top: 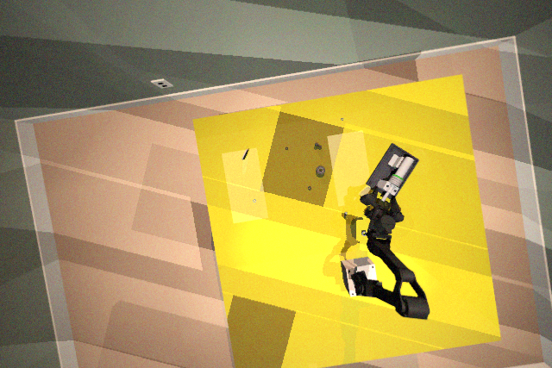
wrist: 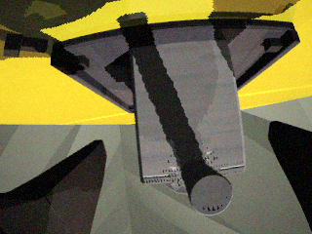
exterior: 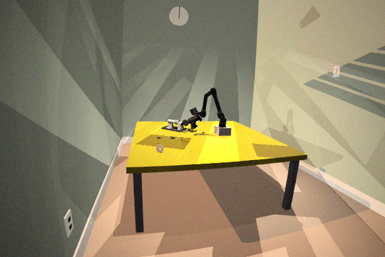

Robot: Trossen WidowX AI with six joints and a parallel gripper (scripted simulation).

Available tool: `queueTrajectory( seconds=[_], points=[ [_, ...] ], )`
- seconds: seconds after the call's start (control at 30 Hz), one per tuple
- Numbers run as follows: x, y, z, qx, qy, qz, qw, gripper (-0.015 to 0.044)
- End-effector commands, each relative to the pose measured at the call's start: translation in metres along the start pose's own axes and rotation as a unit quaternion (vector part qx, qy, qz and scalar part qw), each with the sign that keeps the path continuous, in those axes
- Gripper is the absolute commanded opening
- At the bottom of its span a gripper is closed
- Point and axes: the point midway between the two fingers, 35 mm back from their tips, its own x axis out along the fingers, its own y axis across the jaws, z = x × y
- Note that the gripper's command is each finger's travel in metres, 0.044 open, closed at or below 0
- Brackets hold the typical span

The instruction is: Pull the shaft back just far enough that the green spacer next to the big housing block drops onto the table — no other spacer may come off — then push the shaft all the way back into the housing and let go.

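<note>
The fixture's dark base plate (top: 378, 172) (exterior: 169, 129) lies on the yellow table. A pale cylindrical part (top: 404, 166) lies along it. A thin green band (top: 398, 177), which looks like the green spacer, sits around the assembly on the end nearer the arm. A pale upright block (top: 386, 187) (wrist: 195, 88) stands at the near end. The round end of the shaft (wrist: 211, 195) sticks out of this block towards the wrist camera. My gripper (top: 384, 201) (wrist: 190, 139) is open and empty, with one finger on either side of the shaft end. The housing bore is hidden.
A grey ring (top: 320, 172) (exterior: 159, 148), a small dark part (top: 317, 146) and a thin black piece (top: 245, 153) lie on the table to the left of the fixture in the top view. Small pieces (top: 363, 233) lie beside the arm. The arm's base (top: 366, 265) (exterior: 222, 130) stands behind the gripper.
</note>
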Motion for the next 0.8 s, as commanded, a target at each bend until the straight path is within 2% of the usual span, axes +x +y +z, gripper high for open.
queueTrajectory(
  seconds=[0.0,0.2,0.73,0.77],
  points=[
    [0.0003,-0.0007,-0.0008,-0.002,0.001,-0.002,1.0,0.044],
    [0.0007,-0.0021,-0.0016,-0.002,0.001,-0.002,1.0,0.044],
    [0.0001,-0.0004,-0.0004,0.0,0.001,0.0,1.0,0.002],
    [0.0001,-0.0004,-0.0004,0.0,0.001,0.0,1.0,0.0013]
  ],
)
